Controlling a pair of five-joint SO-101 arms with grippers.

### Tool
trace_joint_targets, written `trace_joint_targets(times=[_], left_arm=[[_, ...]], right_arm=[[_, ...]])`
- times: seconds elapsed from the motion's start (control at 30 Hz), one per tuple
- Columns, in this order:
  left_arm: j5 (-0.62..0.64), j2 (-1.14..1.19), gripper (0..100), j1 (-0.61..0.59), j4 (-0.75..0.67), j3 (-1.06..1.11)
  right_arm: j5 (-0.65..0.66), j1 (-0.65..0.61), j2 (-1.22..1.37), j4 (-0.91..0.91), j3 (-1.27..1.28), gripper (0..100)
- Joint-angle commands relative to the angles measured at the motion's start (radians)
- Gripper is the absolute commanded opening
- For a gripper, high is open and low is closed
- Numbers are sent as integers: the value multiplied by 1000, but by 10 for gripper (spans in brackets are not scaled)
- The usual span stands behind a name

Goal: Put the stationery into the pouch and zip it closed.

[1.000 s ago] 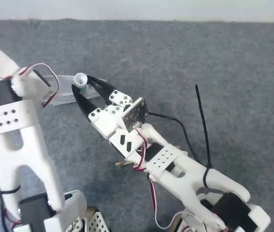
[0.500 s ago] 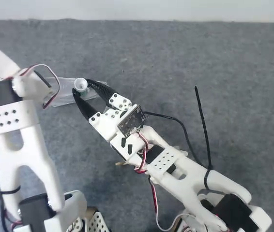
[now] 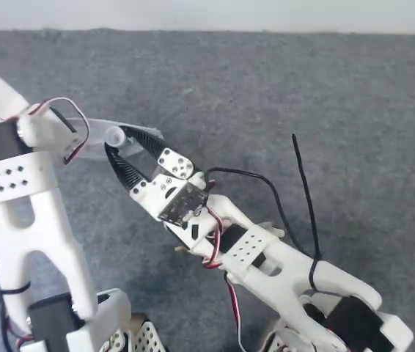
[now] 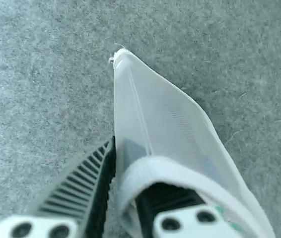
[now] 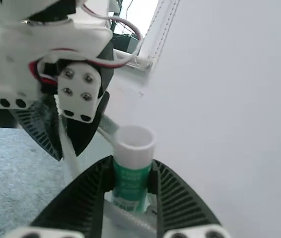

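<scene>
**Glue stick at the pouch mouth: watch the rim**

Your right end effector (image 3: 116, 141) is clamped on the glue stick (image 5: 130, 171), gripping its green label just below the white cap (image 5: 133, 139). Your left end effector (image 4: 130, 163) is pinched on one lip of the translucent pouch (image 4: 165, 124), one finger inside and one outside. It holds that end up off the table (image 3: 303, 88). In the high view the stick's cap sits over the middle of the pouch's length, well to the right of the raised end.

The likeliest failure, as I judge it, is the cap snagging on the soft rim. Only one lip is held, so the mouth can fold shut, and a push would then shove the whole pouch instead of entering it. A hard shove could also drag the fabric out of the left grip. If you release too early, the stick lands outside, and being round it could roll away. Check that the cap is truly past the lip before you let go. The wrist views do not settle whether it is inside yet. The zip comes after that, and loose fabric bunched at the mouth would hamper it.

The table has a grey, carpet-like cover, rough enough to slow a dropped stick somewhat. A pale wall (image 3: 207, 15) runs along its far edge. A black cable (image 3: 303, 191) loops up from the right arm, well apart from the pouch.
</scene>
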Motion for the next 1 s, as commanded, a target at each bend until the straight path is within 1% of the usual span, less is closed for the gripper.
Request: trace_joint_targets(times=[0.0,0.57,0.63,0.73,0.8,0.87,0.97], left_arm=[[-11,-54,9,6,-40,-13],[-11,-54,9,6,-40,-12],[-11,-54,9,6,-40,-12],[-11,-54,9,6,-40,-12],[-11,-54,9,6,-40,-12],[-11,-54,9,6,-40,-12],[-11,-54,9,6,-40,-12]], right_arm=[[29,2,21,18,32,6],[29,5,22,19,43,7],[29,4,22,19,48,35],[29,4,22,19,49,142],[32,4,22,19,63,195],[32,4,22,19,71,203],[34,4,22,19,71,189]])
